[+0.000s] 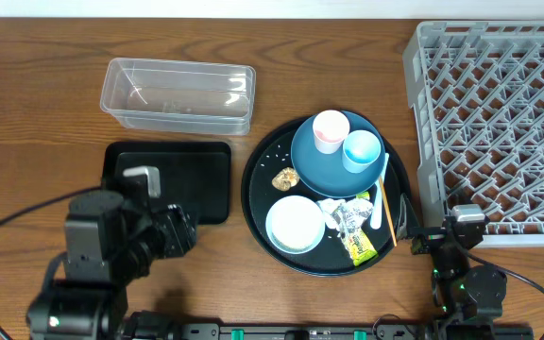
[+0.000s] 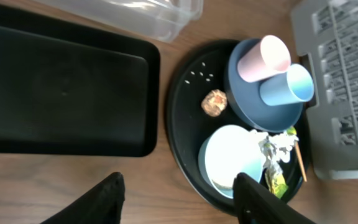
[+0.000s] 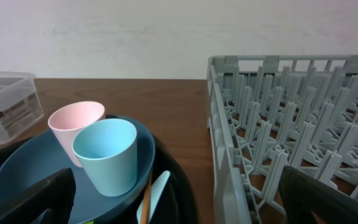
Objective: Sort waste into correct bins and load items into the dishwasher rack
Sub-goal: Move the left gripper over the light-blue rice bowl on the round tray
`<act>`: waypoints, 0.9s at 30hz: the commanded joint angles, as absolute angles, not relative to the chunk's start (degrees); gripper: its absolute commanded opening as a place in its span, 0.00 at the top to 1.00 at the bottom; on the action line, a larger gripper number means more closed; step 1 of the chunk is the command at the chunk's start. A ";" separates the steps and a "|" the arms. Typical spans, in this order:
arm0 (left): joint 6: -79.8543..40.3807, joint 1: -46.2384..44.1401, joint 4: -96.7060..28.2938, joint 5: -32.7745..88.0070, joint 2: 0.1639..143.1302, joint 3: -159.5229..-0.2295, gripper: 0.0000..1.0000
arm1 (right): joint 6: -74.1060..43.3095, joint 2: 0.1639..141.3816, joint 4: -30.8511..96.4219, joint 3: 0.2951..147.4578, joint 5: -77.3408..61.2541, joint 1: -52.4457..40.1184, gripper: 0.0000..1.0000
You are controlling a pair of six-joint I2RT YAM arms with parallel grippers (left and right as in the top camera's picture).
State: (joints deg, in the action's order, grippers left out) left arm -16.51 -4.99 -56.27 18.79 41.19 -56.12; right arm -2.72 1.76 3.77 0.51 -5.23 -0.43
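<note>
On the round black tray (image 1: 258, 203) a dark blue plate (image 1: 314, 165) carries a pinkish cup (image 1: 330, 129) and a light blue cup (image 1: 362, 151). Beside it lie a light blue bowl (image 1: 296, 224), rice grains (image 1: 272, 151), a brown lump (image 1: 284, 178), crumpled wrappers (image 1: 343, 214), a yellow-green packet (image 1: 359, 246), a spoon (image 1: 381, 194) and a chopstick (image 1: 386, 215). My left gripper (image 2: 179, 199) is open and empty, above the table to the left of the tray. My right gripper (image 3: 179, 205) is open and empty, above the gap between the tray and the rack (image 1: 499, 123).
The clear tub (image 1: 179, 94) stands at the back left. The shallow black rectangular tray (image 1: 187, 179) lies in front of it, left of the round tray. The grey rack fills the right side, its wall close to my right gripper.
</note>
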 commanded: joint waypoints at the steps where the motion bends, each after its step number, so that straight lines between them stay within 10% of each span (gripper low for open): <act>1: -16.16 -5.13 -58.57 15.53 46.26 -62.08 0.44 | -2.07 1.76 3.84 0.32 -4.71 -0.01 0.01; 27: -25.65 -23.66 -72.88 -0.45 56.47 -62.54 0.52 | -2.07 1.76 3.84 0.32 -4.71 -0.01 0.01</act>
